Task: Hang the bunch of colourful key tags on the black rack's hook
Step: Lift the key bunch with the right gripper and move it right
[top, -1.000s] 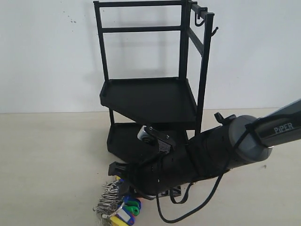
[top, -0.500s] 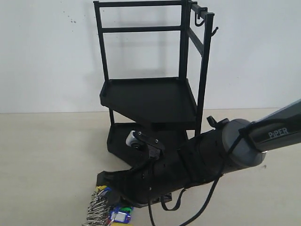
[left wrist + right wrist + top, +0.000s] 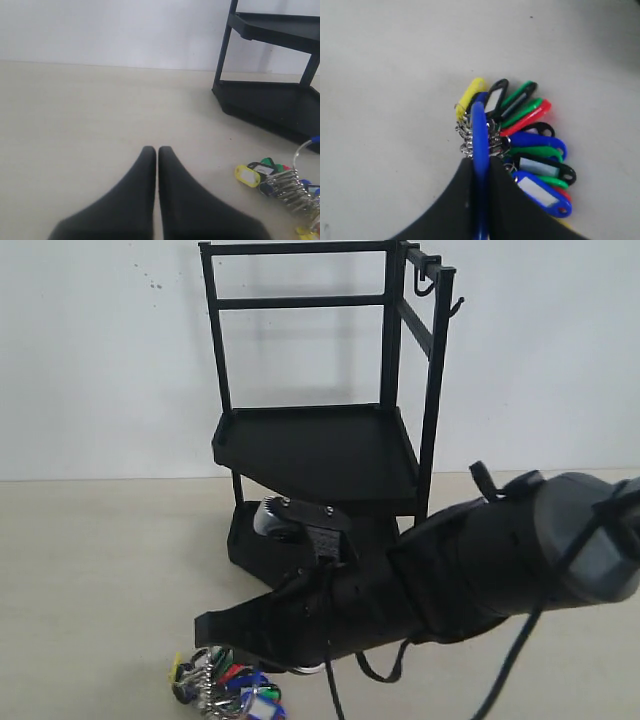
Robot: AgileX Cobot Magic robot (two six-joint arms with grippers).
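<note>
The colourful key tag bunch [image 3: 226, 686] is low at the front of the table, below my right gripper [image 3: 212, 627]. In the right wrist view that gripper [image 3: 480, 163] is shut on the bunch's blue loop [image 3: 479, 125], and the tags [image 3: 530, 150] fan out beyond the fingertips. From the left wrist view the bunch [image 3: 278, 179] appears to touch the table. The black rack [image 3: 318, 455] stands behind, with its hook [image 3: 424, 285] on the top side rail at the upper right. My left gripper [image 3: 157, 149] is shut and empty, to the side of the bunch.
A second black prong [image 3: 457, 308] sticks out from the rack's right post. The rack's lower tray [image 3: 272, 107] sits on the table close behind the bunch. The right arm's cable [image 3: 330, 690] hangs down beside the tags. A white wall [image 3: 100, 360] is behind.
The right arm has swung to the left and its wrist has risen. The key tag bunch has shifted left along with the gripper.
</note>
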